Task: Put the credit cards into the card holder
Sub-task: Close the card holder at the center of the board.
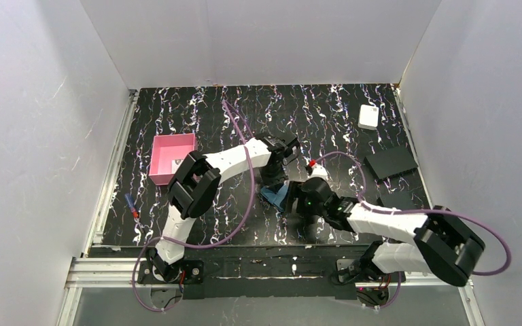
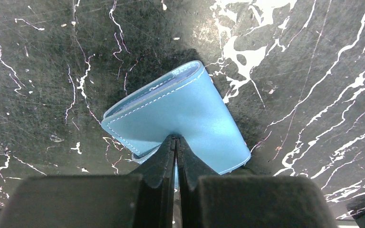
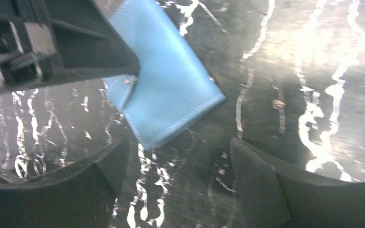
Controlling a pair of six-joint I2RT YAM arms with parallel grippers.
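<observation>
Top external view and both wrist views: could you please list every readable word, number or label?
No text is legible.
The pale card in the pink tray: dark marks, too small to read.
The white box: small mark, unreadable.
The teal wallet: stitching only, no print.

- Left arm [image 1: 228,161] reaches forward and in toward the centre, wrist bent downward; its pincer [image 2: 176,138] is pressed closed on an edge of the card holder [image 2: 185,107]
- Right arm [image 1: 387,223] stretches leftward, held low; its pincer [image 3: 178,183] has its fingers [image 3: 254,185] spread wide, gripping nothing
</observation>
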